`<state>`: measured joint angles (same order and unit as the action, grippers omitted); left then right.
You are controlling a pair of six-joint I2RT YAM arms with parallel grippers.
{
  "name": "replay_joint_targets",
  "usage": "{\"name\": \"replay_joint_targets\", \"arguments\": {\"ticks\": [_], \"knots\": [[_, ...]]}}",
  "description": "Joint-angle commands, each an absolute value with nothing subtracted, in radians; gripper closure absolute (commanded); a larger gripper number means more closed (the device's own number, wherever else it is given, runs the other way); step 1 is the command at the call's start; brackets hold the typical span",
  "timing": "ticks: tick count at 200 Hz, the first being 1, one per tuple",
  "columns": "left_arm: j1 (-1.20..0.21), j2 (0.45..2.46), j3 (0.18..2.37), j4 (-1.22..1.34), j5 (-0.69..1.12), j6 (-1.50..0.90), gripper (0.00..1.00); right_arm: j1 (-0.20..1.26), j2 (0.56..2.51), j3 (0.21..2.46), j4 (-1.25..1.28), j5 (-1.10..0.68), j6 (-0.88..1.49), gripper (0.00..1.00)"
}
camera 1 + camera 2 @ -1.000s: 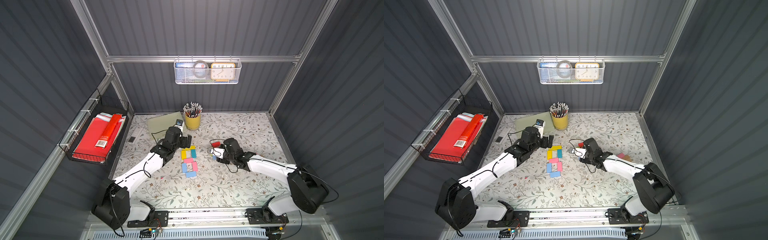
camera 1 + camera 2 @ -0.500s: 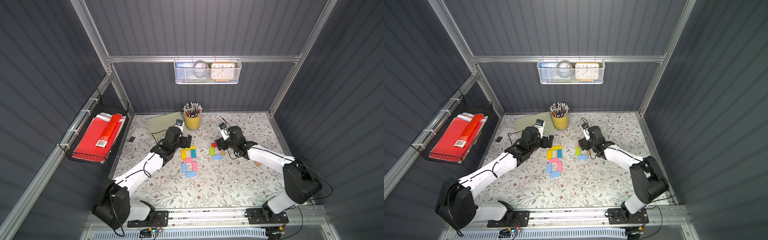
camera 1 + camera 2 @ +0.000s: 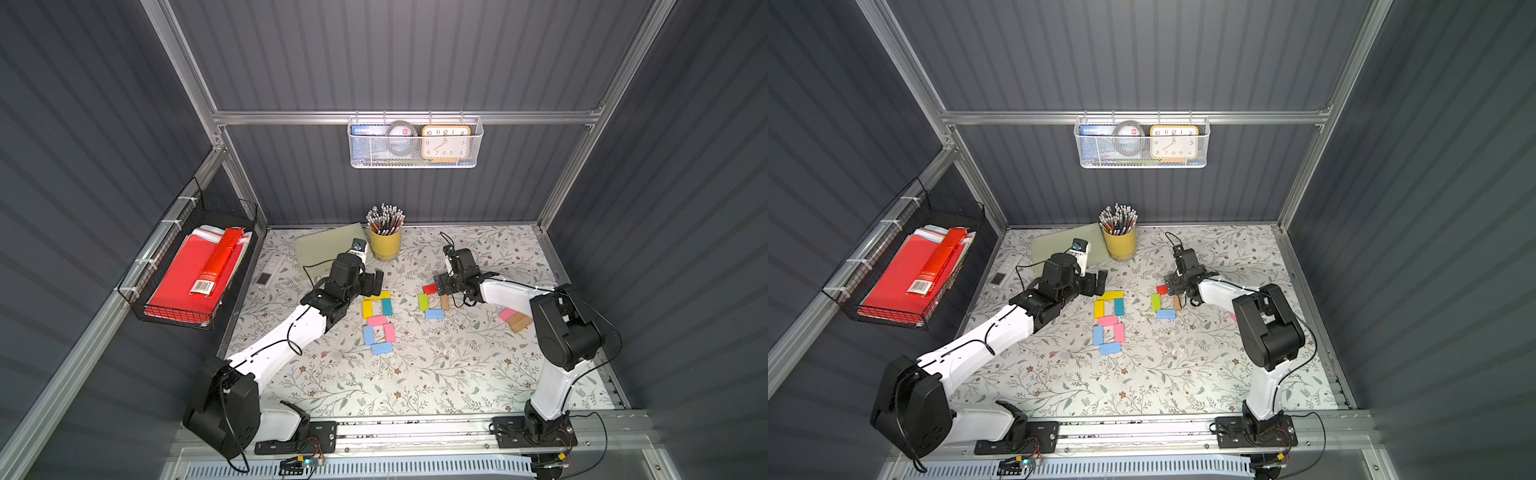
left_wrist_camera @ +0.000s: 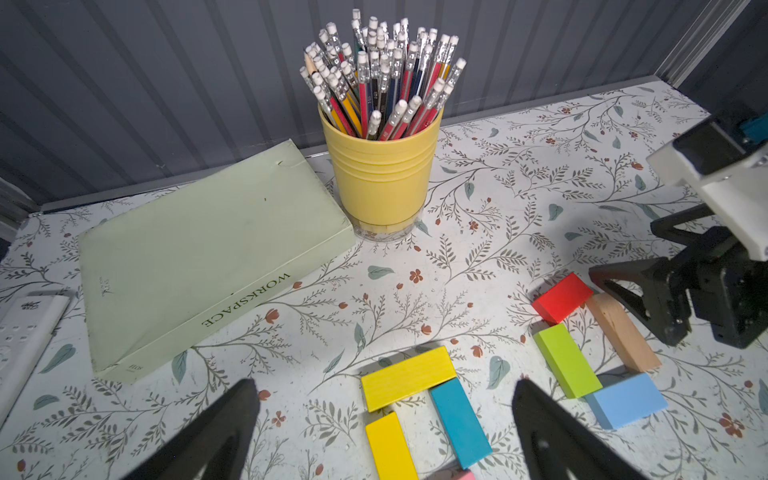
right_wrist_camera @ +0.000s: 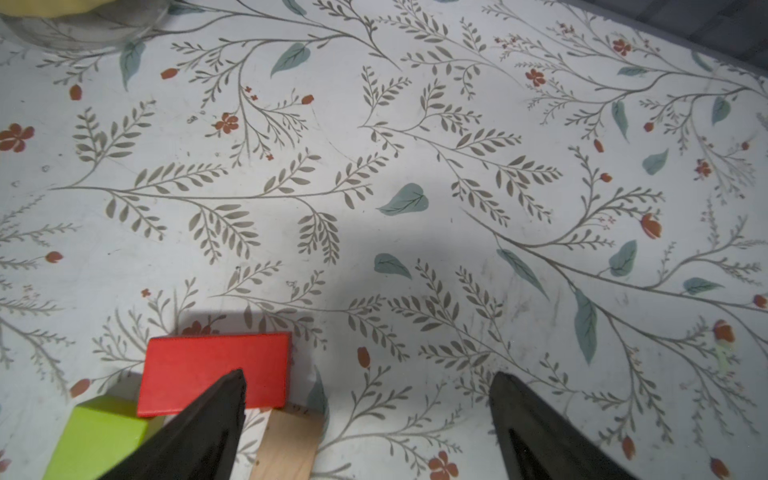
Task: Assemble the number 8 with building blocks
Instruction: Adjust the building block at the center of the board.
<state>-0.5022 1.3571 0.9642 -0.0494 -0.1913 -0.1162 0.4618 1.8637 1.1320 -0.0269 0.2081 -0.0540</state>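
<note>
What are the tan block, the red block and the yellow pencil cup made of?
Tan block: bare wood, faint grain showing. Red block: probably wood too, under flat matte paint. Yellow pencil cup: looks like smooth moulded plastic, with ridged rings.

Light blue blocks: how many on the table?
3. Two in the lower loop of the 8: left light blue block and bottom light blue block. The third light blue block lies beside the green block, near the right claw. The right arm may hide more.

Tan block [image 5: 286, 445] cut off (1 end unseen).
</note>
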Motion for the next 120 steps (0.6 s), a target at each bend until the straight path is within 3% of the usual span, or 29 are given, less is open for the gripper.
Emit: {"name": "replay_joint_targets", "arguments": {"ticks": [1, 120], "knots": [[-0.496, 1.355, 0.956, -0.038, -0.176, -0.130, 0.01, 0.457, 1.883, 1.174, -0.057, 0.224, -0.048, 0.04], [-0.497, 1.364, 0.957, -0.041, -0.177, -0.129, 0.01, 0.448, 1.981, 1.239, -0.089, 0.200, -0.041, 0.04]]}}
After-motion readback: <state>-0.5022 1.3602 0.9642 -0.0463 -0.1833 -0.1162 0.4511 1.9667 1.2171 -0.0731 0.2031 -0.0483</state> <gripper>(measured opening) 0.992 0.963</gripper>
